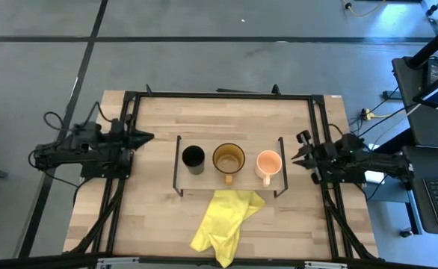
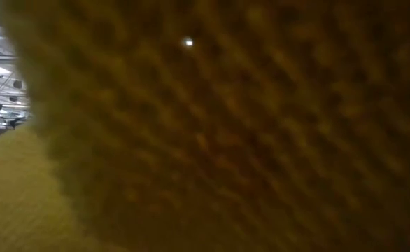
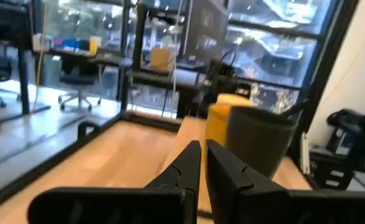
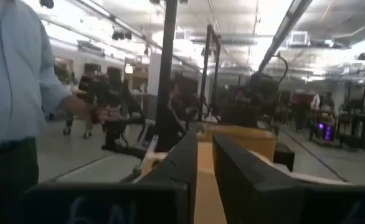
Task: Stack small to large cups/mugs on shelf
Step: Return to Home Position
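Note:
Three cups stand side by side, bottoms down, on the low wooden shelf (image 1: 243, 145) at the table's middle. From left to right they are the small black cup (image 1: 193, 158), the amber mug (image 1: 228, 159) and the peach-orange mug (image 1: 268, 164). The black cup (image 3: 260, 142) also shows in the left wrist view, with the amber mug (image 3: 222, 119) behind it. My left gripper (image 1: 149, 137) is shut and empty, left of the shelf. My right gripper (image 1: 297, 158) is slightly open and empty, just right of the shelf's right end.
A yellow cloth (image 1: 225, 218) lies on the table in front of the shelf, reaching the near edge. It fills the low view (image 2: 212, 140). A person (image 4: 14, 93) stands in the room beyond the table in the right wrist view.

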### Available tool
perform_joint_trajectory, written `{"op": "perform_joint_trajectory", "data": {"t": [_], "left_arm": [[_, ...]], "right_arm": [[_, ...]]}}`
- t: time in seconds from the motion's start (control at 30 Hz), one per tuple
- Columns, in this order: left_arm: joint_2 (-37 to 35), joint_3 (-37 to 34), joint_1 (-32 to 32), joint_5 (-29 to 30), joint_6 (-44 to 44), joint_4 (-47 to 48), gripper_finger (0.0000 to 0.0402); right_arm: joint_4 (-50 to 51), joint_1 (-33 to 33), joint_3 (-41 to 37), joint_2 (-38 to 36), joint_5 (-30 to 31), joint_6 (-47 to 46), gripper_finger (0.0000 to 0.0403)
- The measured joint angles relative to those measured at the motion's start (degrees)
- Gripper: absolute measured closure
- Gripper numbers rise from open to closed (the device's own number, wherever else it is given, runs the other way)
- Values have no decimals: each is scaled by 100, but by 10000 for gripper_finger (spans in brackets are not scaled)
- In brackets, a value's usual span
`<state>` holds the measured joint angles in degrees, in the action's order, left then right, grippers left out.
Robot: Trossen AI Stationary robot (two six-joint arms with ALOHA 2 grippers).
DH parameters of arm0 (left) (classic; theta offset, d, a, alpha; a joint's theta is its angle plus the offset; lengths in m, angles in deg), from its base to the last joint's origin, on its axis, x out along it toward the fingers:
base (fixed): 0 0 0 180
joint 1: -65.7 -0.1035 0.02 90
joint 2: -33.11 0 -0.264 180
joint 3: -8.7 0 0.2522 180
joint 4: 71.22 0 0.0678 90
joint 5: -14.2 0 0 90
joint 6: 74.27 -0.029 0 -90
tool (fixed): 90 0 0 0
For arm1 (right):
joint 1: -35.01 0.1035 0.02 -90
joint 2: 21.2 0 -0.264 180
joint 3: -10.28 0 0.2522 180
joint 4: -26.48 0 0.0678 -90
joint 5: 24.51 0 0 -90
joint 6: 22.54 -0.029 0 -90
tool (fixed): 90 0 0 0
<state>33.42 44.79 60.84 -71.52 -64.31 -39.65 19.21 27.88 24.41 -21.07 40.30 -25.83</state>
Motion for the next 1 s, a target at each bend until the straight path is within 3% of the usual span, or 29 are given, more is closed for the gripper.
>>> {"op": "perform_joint_trajectory", "data": {"t": [0.13,0.3,0.37,0.57,0.83,1.0], "left_arm": [[-2,-111,0,399,87,197,386],[-1,-199,0,2225,1014,1301,386],[0,-221,-2,2556,1159,1283,386],[-2,-397,0,2538,1458,1368,386],[3,-1350,2,2189,1851,1045,386],[-8,-1353,2,2037,1474,977,386]], "right_arm": [[349,2,6,4,-33,304,350],[741,2,3,3,-33,527,350],[861,2,3,1,-33,469,350],[962,2,3,1,-224,562,350],[959,2,3,1,0,939,350],[965,2,3,1,-5,794,350]]}}
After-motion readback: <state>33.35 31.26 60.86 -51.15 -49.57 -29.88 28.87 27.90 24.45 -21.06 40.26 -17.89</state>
